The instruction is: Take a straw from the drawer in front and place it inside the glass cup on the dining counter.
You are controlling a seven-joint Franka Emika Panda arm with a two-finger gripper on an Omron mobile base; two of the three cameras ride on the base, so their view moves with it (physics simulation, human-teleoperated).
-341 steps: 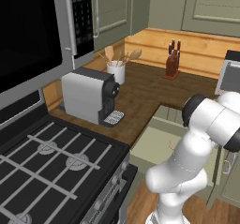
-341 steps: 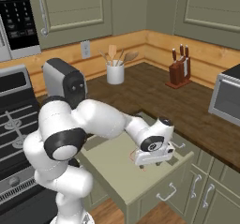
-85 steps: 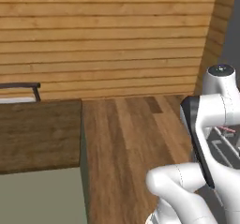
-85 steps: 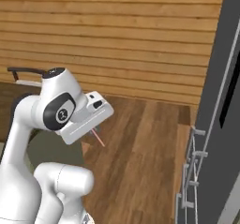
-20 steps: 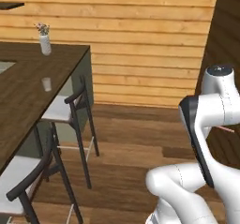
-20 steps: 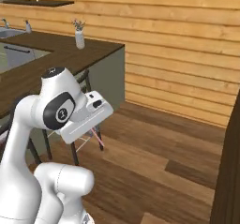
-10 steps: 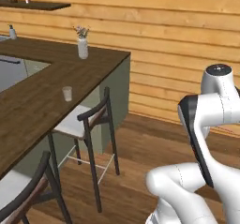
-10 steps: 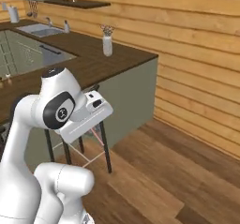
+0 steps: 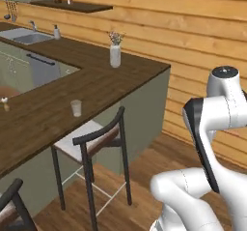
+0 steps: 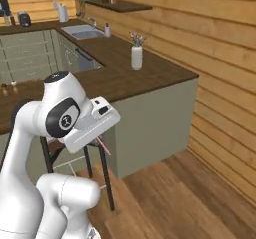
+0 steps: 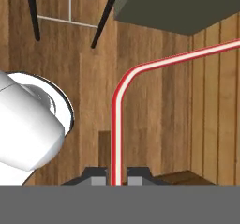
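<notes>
Pinching the straw (image 11: 115, 124) between its two tips, the claw (image 11: 116, 176) pointed down at the wood floor (image 11: 159, 120). Above the tips the straw rose, then bent sideways. On the dark counter (image 9: 96, 87) stood the glass cup (image 9: 76, 108), well apart from the white vase (image 9: 115, 55).

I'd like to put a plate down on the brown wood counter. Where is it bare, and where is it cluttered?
Bare: the long stretch of dark brown wood-grain counter between the small clear glass cup and the white vase with flowers; also the corner beyond the vase. Crowded: the far end, around the steel sink and bottles.
</notes>
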